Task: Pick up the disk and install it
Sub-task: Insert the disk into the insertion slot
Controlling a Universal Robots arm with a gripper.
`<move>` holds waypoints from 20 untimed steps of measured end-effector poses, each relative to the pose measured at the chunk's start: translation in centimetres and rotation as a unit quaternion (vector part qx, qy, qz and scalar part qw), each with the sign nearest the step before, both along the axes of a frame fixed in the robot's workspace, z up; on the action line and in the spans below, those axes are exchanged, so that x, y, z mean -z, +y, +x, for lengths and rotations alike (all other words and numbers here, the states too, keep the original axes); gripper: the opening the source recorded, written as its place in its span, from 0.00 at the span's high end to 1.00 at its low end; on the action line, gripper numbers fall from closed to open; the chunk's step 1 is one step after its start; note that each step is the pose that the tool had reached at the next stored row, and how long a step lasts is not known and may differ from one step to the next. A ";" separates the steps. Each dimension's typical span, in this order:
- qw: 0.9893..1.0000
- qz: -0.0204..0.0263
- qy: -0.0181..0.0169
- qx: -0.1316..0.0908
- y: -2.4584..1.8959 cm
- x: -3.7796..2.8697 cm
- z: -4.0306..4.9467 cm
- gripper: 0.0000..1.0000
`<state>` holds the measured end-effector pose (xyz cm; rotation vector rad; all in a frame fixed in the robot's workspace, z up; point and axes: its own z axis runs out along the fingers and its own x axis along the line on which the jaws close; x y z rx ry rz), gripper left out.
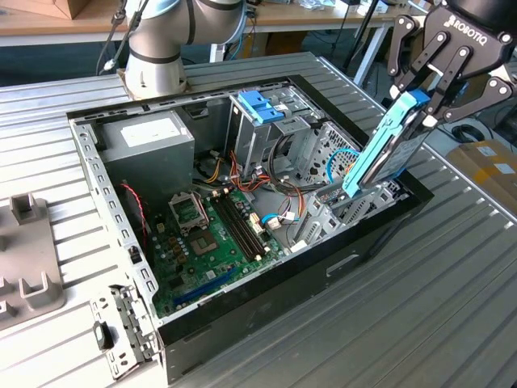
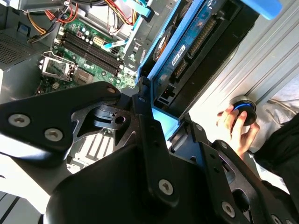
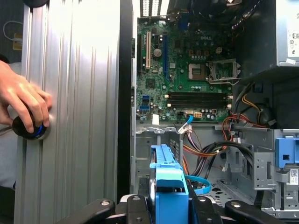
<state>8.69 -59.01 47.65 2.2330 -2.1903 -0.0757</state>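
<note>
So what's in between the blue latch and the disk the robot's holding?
In the exterior view, a metal cage and loose cables lie between the latch and the disk, held by the tool.

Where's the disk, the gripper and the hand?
disk [image 1: 386, 149], exterior view, blue side frame.
gripper [image 1: 422, 99], exterior view, between its fingertips.
hand [image 3: 24, 100], first wrist view, its back.

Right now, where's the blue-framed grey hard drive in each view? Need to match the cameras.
Exterior view: the dark grey hard drive with the light-blue plastic frame stands tilted over the open case's edge at the exterior view's right, clamped in the end effector.
Second wrist view: drive runs diagonally beyond the end effector.
First wrist view: drive seen end-on.
Shared landmark: green motherboard.
</note>
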 end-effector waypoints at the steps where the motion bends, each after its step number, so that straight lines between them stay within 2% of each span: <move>1: 1.000 0.000 0.000 0.000 -0.03 0.04 -0.04 0.63; 9: 1.000 0.000 0.000 0.000 -0.39 0.25 -0.43 0.63; 20: 1.000 0.000 0.000 0.000 -0.43 0.66 -0.91 0.63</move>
